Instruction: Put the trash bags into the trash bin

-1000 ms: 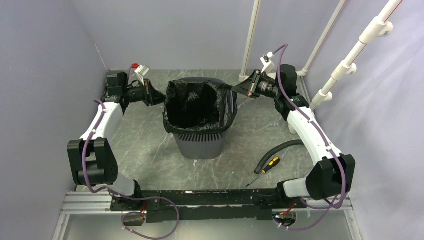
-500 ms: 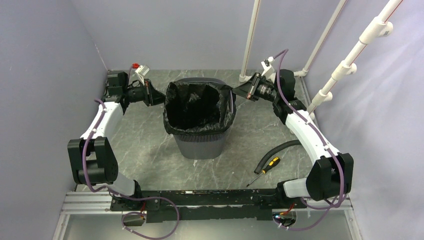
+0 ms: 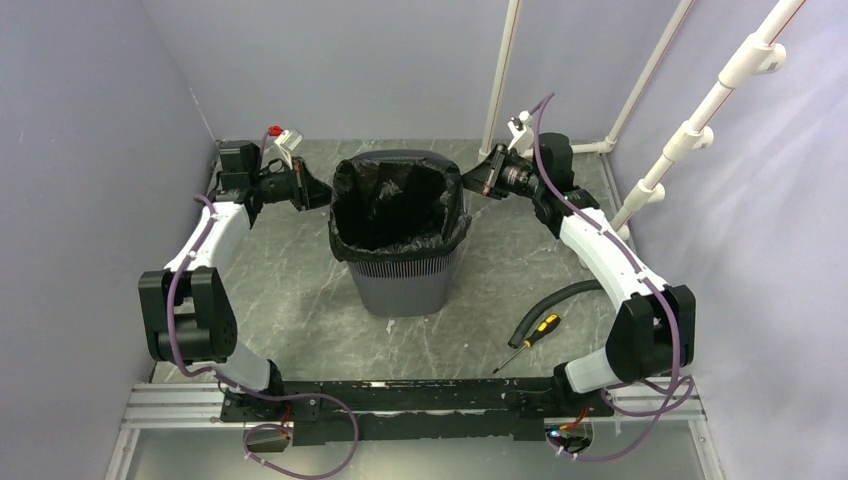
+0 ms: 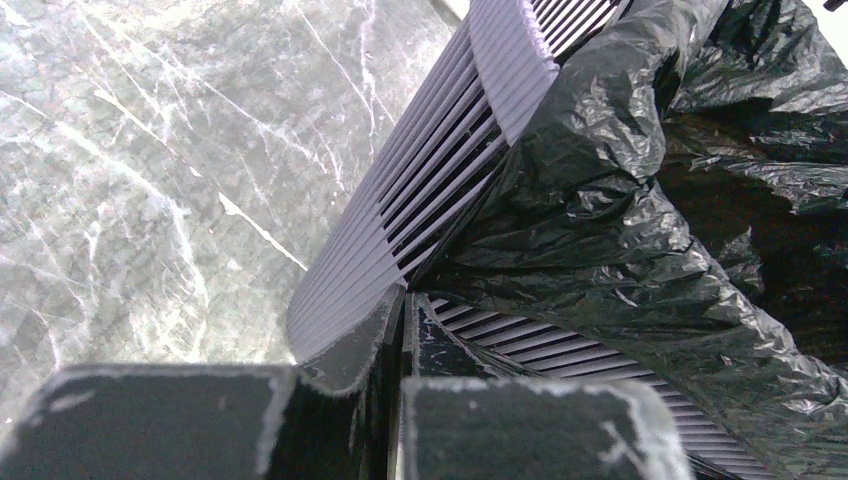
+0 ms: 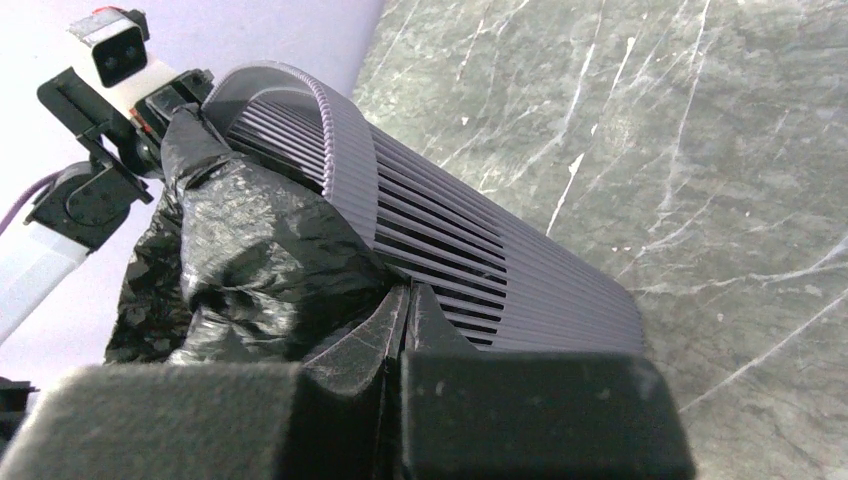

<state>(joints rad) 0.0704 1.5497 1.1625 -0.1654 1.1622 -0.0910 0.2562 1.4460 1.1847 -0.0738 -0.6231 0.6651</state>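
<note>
Trash bag [image 3: 398, 205] lines the trash bin [image 3: 405, 285] near the table's [image 3: 300, 290] far edge. Left claw [image 3: 320, 190] and right claw [image 3: 467, 183] each pinch its edge tight at a far rim corner, with the bag between them.

Your left gripper [image 3: 318, 190] and right gripper [image 3: 470, 183] reach inward from either side at the far end, elbows bent, jaws closed, apparently pinching the trash bags [image 3: 395, 205].
</note>
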